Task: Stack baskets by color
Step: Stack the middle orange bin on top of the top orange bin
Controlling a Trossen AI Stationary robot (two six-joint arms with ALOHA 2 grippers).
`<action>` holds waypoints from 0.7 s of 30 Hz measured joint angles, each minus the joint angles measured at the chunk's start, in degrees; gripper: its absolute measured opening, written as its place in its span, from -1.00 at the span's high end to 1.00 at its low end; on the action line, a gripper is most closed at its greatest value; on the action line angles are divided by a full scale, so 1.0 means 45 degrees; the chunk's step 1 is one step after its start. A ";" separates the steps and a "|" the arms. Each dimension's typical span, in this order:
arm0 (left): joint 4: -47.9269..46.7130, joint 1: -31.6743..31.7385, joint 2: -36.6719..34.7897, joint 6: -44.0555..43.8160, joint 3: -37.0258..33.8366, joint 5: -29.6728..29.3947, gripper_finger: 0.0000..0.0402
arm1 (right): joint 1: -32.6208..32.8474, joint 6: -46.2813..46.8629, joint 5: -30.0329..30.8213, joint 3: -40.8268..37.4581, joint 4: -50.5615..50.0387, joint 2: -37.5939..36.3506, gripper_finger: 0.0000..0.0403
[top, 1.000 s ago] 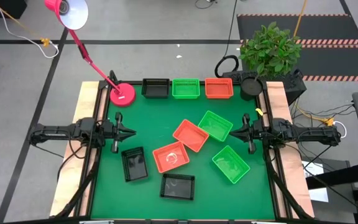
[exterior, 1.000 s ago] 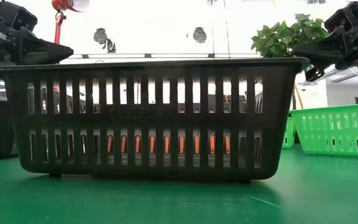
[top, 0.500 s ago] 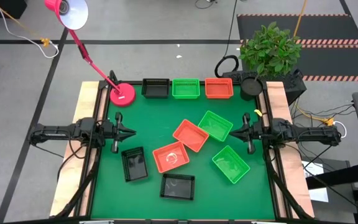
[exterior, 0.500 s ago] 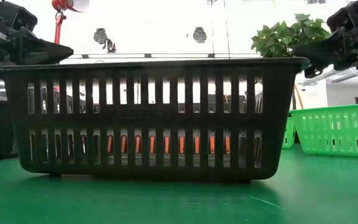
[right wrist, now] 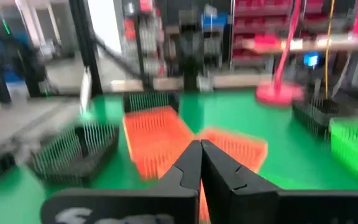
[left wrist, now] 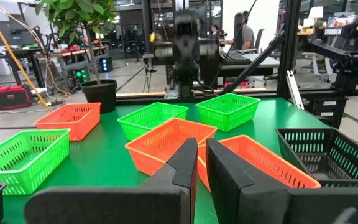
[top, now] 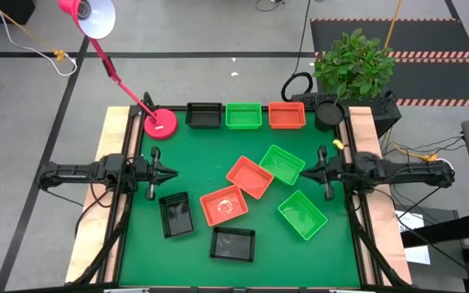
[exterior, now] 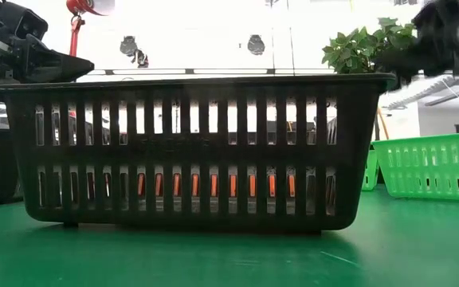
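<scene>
Three baskets stand in a row at the far edge: black point(top: 203, 115), green point(top: 243, 115) and orange point(top: 286, 115). Loose on the green mat lie two orange baskets point(top: 249, 177) point(top: 224, 205), two green ones point(top: 282, 163) point(top: 302, 215) and two black ones point(top: 175, 214) point(top: 233, 243). My left gripper point(top: 172, 172) point(left wrist: 202, 144) hovers at the mat's left edge, pointing level toward the middle, with only a thin slit between its fingers and nothing in it. My right gripper point(top: 303, 172) point(right wrist: 200, 144) faces it from the right edge, shut and empty, close to the green basket.
A pink lamp base point(top: 160, 124) stands at the far left corner, its arm leaning out past the table. A potted plant point(top: 352, 61) and a black round object point(top: 329, 111) are at the far right corner. The near black basket point(exterior: 198, 151) fills the low view.
My right gripper has risen a little at the mat's right edge, still level and shut; it shows blurred in the low view. The baskets have not moved.
</scene>
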 joint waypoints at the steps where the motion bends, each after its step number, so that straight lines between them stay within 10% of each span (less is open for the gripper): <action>1: 0.0000 0.0002 0.0000 0.0000 0.0002 0.0003 0.81 | 0.0000 -0.0022 0.0000 0.0442 -0.0123 0.0251 1.00; 21: 0.0008 0.0003 0.0000 0.0002 -0.0002 0.0000 0.81 | 0.0005 0.0653 0.0008 1.3231 -0.7023 0.8365 1.00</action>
